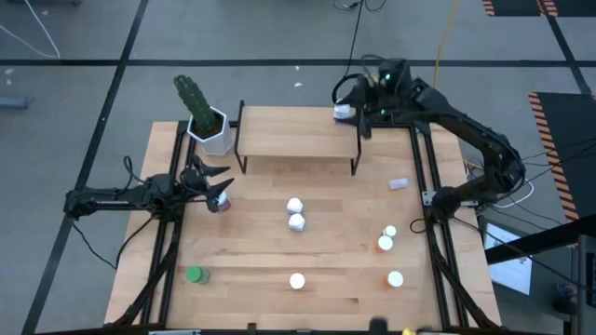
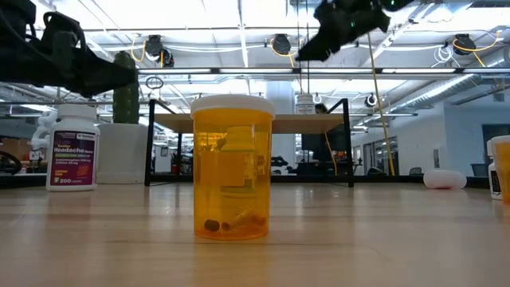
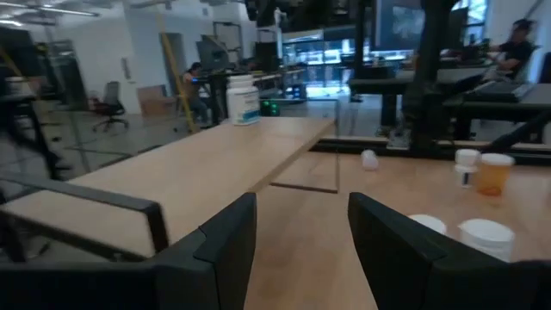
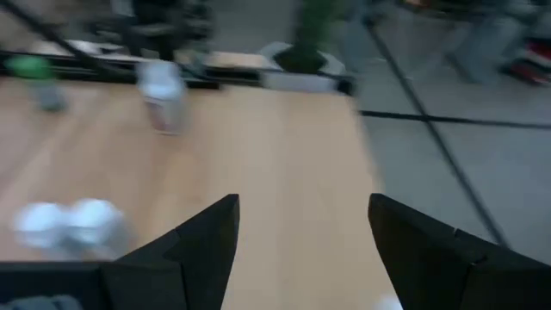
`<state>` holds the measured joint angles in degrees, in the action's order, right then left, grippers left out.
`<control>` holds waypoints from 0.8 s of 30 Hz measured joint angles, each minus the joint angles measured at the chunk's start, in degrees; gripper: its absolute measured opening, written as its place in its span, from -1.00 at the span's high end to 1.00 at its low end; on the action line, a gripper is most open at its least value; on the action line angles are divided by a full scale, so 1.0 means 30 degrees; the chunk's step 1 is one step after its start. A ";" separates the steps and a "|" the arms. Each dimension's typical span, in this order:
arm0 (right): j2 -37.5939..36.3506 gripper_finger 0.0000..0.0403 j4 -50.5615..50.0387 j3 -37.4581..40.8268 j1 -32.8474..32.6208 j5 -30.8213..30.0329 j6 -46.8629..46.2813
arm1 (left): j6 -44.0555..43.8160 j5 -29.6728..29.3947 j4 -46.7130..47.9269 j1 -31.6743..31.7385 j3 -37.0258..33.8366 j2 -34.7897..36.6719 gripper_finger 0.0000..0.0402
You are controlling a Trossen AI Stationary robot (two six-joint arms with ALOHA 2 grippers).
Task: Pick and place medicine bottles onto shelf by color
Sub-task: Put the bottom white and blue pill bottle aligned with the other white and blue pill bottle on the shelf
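Observation:
The shelf (image 1: 298,135) stands at the table's far side, and one white-capped medicine bottle (image 1: 343,113) stands upright on its right far corner. My right gripper (image 1: 358,102) hovers open just above and beside that bottle, nothing between its fingers (image 4: 301,215). My left gripper (image 1: 212,182) is open and level at the table's left, pointing along the shelf (image 3: 215,164), with a pinkish bottle (image 1: 222,201) standing on the table next to it. Other bottles stand loose on the table: two white caps (image 1: 296,213), a green one (image 1: 194,274), orange ones (image 1: 385,244).
A white pot with a cactus (image 1: 212,130) stands left of the shelf. One bottle (image 1: 399,184) lies on its side at the right, and two more (image 1: 296,280) (image 1: 395,278) stand near the front edge. An orange bottle (image 2: 232,167) stands close before the low camera.

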<state>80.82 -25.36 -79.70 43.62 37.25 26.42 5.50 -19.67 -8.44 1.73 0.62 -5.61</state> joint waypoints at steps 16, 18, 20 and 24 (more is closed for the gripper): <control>-0.0104 -0.26 0.4962 0.5601 -1.1465 -0.5506 -0.4869 | -0.0519 0.0215 -0.1505 -0.2164 -0.0007 0.0000 0.06; -0.0038 -0.26 0.7409 0.7054 -1.2395 -0.5882 -0.5984 | -0.0537 0.0215 -0.1813 -0.2417 -0.0001 -0.0007 0.06; 0.0105 -0.26 0.9579 0.8408 -1.3347 -0.6960 -0.6572 | -0.0541 0.0215 -0.1939 -0.2641 -0.0007 -0.0007 0.06; 0.0957 -0.26 1.2702 1.0143 -1.5208 -1.0254 -0.7041 | -0.0559 -0.0048 -0.1976 -0.2960 -0.0007 -0.0007 0.06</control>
<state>83.69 12.74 -49.27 -2.01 6.49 5.30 3.83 -19.81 -14.37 -7.16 0.60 -5.63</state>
